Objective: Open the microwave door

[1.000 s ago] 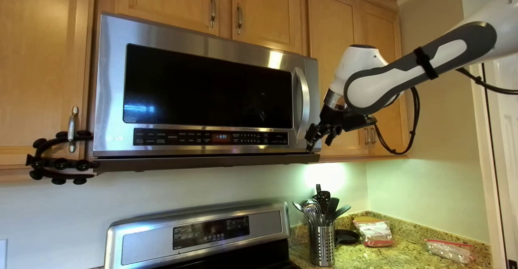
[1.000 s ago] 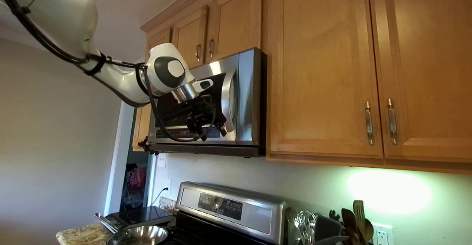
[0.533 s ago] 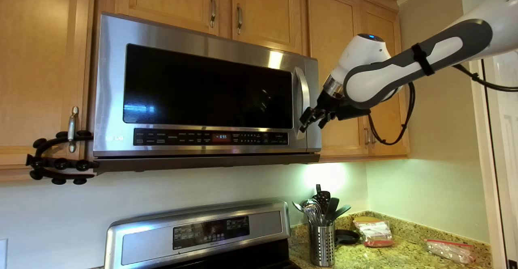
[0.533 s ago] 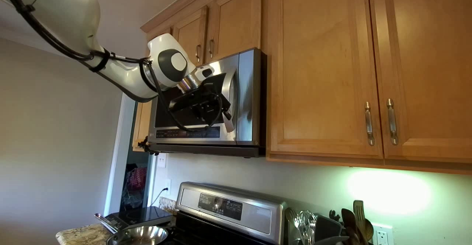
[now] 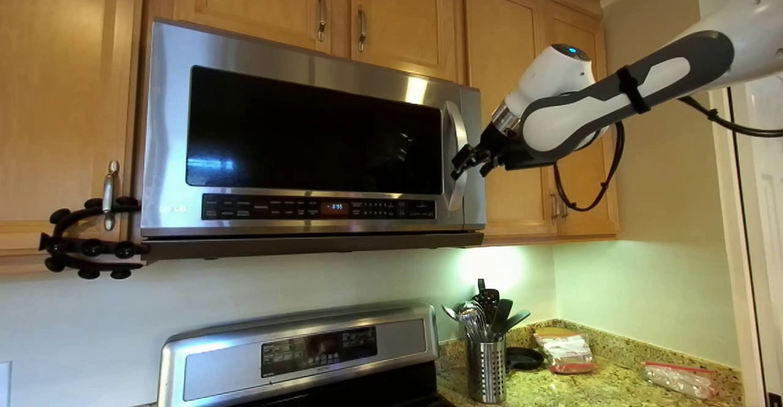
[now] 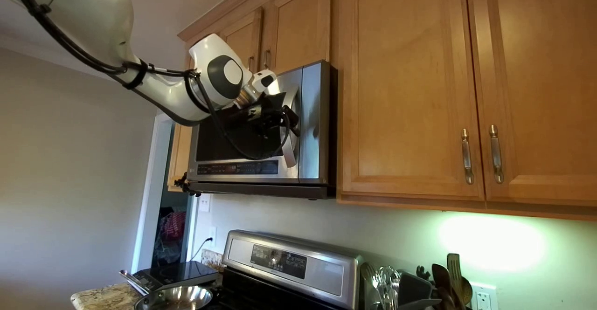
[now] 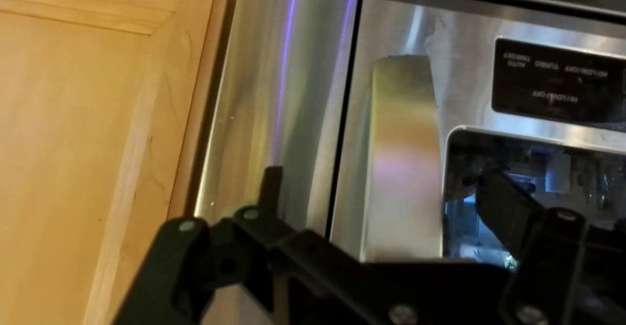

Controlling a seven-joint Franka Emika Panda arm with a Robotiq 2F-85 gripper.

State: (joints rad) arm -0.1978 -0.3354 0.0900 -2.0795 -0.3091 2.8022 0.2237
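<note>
The microwave door (image 5: 315, 131) is a wide steel panel with a dark glass window, and it is closed in both exterior views. Its vertical steel handle (image 5: 459, 131) is at the right edge; the handle also shows in an exterior view (image 6: 289, 155) and upside down in the wrist view (image 7: 403, 134). My gripper (image 5: 471, 173) is in front of the handle at about its middle. In the wrist view the gripper (image 7: 378, 174) is open, with one finger to each side of the handle. I cannot tell whether the fingers reach around it or touch it.
Wooden cabinets (image 6: 406, 91) adjoin the microwave. A black flexible tripod (image 5: 92, 248) clings at its left side. Below are the stove panel (image 5: 318, 352), a steel utensil holder (image 5: 487, 373) and a frying pan (image 6: 177, 297).
My gripper has moved up from the handle's lower end to about its middle, and the arm has risen and tilted. The door has not moved.
</note>
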